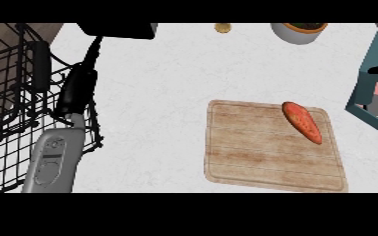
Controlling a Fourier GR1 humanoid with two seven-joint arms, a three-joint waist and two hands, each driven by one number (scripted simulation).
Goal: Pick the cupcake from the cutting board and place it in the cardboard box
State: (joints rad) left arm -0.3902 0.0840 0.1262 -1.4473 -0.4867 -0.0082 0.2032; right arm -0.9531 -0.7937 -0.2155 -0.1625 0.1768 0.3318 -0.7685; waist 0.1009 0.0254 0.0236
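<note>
At my 9 o'clock edge stands a wire basket (94, 130); the left forearm (52, 160) comes up from 7 o'clock right against it, and the left hand (77, 87) shows dark and narrow above it, edge-on to the camera; I cannot tell whether it is open or closed, and I see nothing held in it. The right hand is nowhere in view.

Moving across the desk (155, 110), the cutting board (258, 160) lies at about 4 o'clock from centre. What the task calls a cupcake looks to me like a long orange-red piece (303, 122); it rests on the board near its 1 o'clock corner, long axis running from 11 to 5 o'clock.

The relation that matters: the piece lies well apart from the left hand, a little past 3 o'clock of it, across open desk; I judge the unseen right hand the more natural one for it, closing across the short width rather than along the axis.

At the 3 o'clock edge a teal frame (362, 95) cuts in; whether it belongs to the cardboard box I cannot tell. A pot (295, 35) sits at 1 o'clock.
</note>
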